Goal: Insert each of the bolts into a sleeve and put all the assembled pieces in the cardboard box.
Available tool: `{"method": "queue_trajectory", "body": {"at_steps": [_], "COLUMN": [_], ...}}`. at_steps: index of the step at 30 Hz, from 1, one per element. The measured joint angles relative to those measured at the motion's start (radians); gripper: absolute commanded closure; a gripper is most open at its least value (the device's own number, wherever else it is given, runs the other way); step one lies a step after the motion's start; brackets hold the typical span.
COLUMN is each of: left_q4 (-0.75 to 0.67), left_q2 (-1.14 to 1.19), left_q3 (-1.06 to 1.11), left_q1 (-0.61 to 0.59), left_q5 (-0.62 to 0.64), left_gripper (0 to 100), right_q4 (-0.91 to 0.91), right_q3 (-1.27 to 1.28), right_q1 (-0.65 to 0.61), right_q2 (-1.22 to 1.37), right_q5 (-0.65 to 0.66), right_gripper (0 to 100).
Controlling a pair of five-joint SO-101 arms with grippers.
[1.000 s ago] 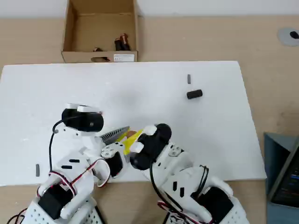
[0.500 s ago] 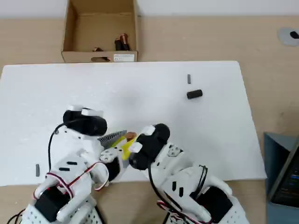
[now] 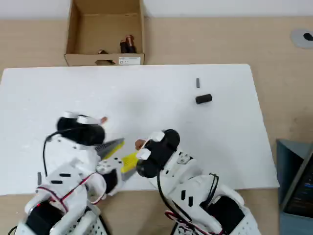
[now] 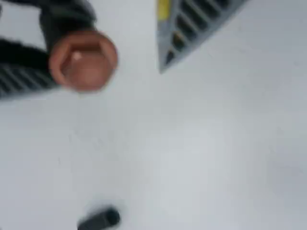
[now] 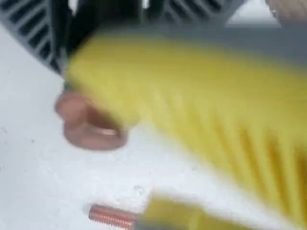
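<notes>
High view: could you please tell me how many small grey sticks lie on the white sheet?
2. One grey stick lies just beyond the black sleeve; the other near the sheet's left edge. The arms may hide more.

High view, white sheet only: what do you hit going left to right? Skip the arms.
small dark pin → loose copper bolt → second copper bolt → black sleeve. The thin grey pin above the sleeve overlaps it sideways, so it is left out.
</notes>
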Motion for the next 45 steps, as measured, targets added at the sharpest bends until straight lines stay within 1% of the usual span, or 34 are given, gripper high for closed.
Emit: {"method": "queue_trajectory", "body": {"at_steps": [4,6,12,15,19,24,28,30,35,39,45], "left_q4": [0.000,0.000,0.000,0.000,0.000,-0.014,-0.069,-0.098,-0.164,-0.183,-0.186], "left_q2": [0.000,-0.002,-0.002,-0.002,-0.002,-0.002,0.003,0.003,0.005,0.005,0.005], "left_q3": [-0.038,-0.052,-0.061,-0.061,-0.038,0.106,0.230,0.285,0.377,0.428,0.496], "left_q1": [-0.078,-0.124,-0.284,-0.367,-0.465,-0.562,-0.621,-0.634,-0.640,-0.640,-0.640], "left_q5": [-0.006,-0.014,-0.087,-0.095,-0.095,-0.095,-0.095,-0.095,-0.095,-0.095,-0.095], "left_gripper": [76,79,100,99,100,100,100,100,100,100,100], "right_q4": [0.000,0.000,0.000,0.000,0.000,0.000,0.000,0.000,0.000,-0.002,-0.092], "right_q3": [0.000,0.000,0.000,0.000,0.000,0.000,-0.017,-0.068,-0.255,-0.434,-0.660], "right_q1": [0.000,0.000,0.002,0.028,0.132,0.258,0.316,0.334,0.350,0.350,0.350], "right_q2": [0.000,0.000,0.000,0.000,0.000,0.000,0.000,0.003,0.229,0.454,0.743], "right_q5": [0.000,0.000,0.000,0.000,0.000,0.000,0.000,0.000,0.000,0.000,0.000], "right_gripper": [98.9,98.9,98.9,98.9,98.9,98.9,98.9,98.9,98.9,98.9,98.9]}}
